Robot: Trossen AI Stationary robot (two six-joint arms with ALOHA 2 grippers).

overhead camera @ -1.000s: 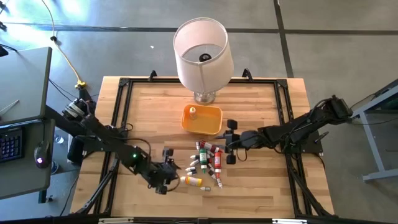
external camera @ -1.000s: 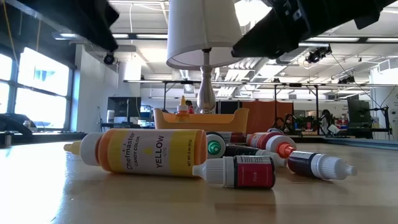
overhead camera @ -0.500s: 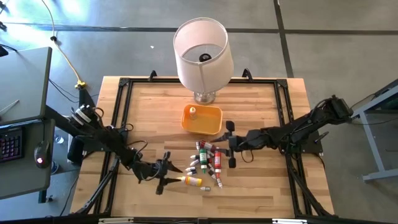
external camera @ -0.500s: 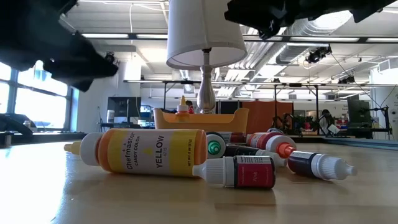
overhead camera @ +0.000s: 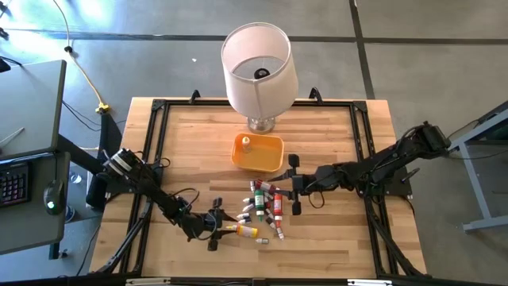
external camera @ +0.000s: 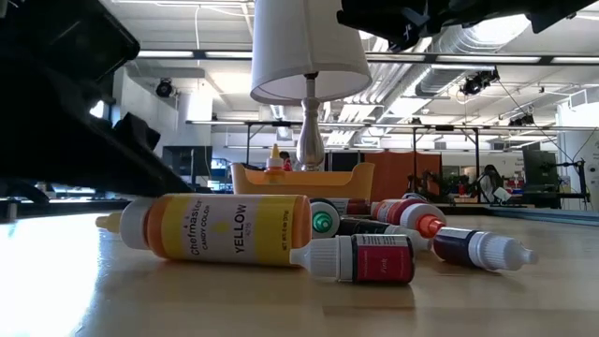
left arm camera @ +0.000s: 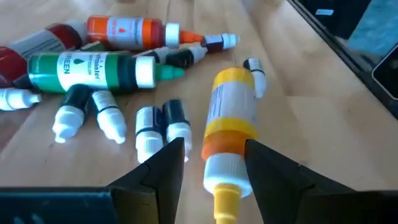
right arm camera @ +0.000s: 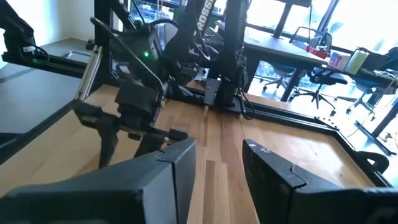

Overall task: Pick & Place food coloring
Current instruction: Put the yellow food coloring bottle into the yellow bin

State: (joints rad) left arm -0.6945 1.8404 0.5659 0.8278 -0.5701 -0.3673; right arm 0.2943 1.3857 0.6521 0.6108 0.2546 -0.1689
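Several small food coloring bottles [overhead camera: 266,202] lie on their sides in a pile at the middle of the table. A larger yellow bottle [overhead camera: 244,230] lies on its side at the pile's near left, and it also shows in the low view [external camera: 220,229]. My left gripper [overhead camera: 216,229] is open, low at the table. Its fingers stand on either side of the yellow bottle's white cap end [left arm camera: 222,177] and touch nothing. My right gripper [overhead camera: 294,185] is open and empty above the pile's right side. One small yellow bottle [overhead camera: 246,143] stands in the orange tray [overhead camera: 270,159].
The orange tray stands behind the pile. The big white lamp [overhead camera: 255,63] stands at the far middle edge. A green bottle [left arm camera: 93,68] and an orange bottle [left arm camera: 130,31] lie in the pile beyond my left gripper. A black frame [overhead camera: 151,143] rims the table.
My left gripper has gone down to the table and a little toward the yellow bottle, so that its open fingers now stand around the cap end. My right gripper has risen a little over the pile. The bottles have not moved.
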